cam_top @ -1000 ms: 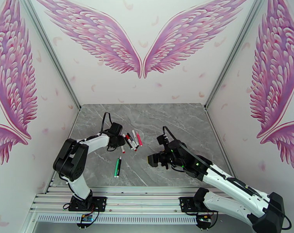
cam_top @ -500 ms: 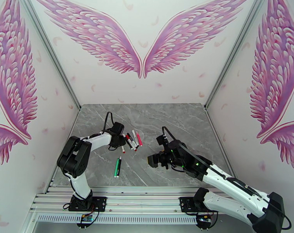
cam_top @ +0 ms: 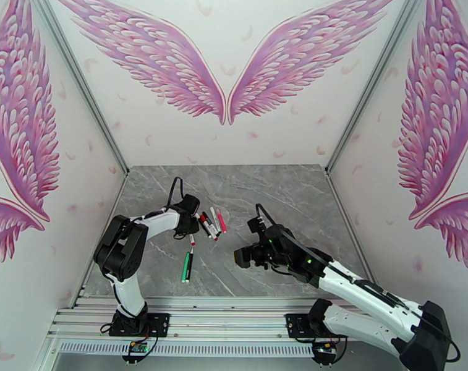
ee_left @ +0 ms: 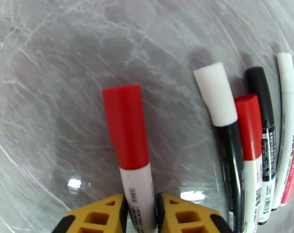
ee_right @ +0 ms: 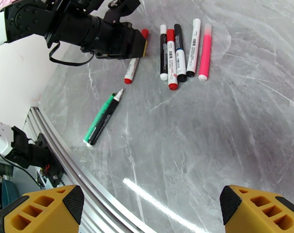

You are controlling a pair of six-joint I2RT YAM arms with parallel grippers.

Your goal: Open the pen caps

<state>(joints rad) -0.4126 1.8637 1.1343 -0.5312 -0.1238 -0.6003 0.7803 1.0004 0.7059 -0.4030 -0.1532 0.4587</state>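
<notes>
Nearest the arm bases, a green pen (cam_top: pixel 187 267) lies beside a black one on the desk (cam_top: pixel 264 193), and to its right the right fingers (ee_right: pixel 42 210) hang wide apart and empty above the marble. Farther back, the left fingers (ee_left: pixel 104 218) clamp the white barrel of a red-capped pen (ee_left: pixel 141 191), its red cap (ee_left: pixel 125 125) jutting free ahead, the other pens (ee_left: pixel 259 152) lying in a tight row just beside. For a clean pull, I judge, the left grip should bear on the barrel alone and lift clear of that row, so the right fingers can take only the cap and draw straight along the pen.
</notes>
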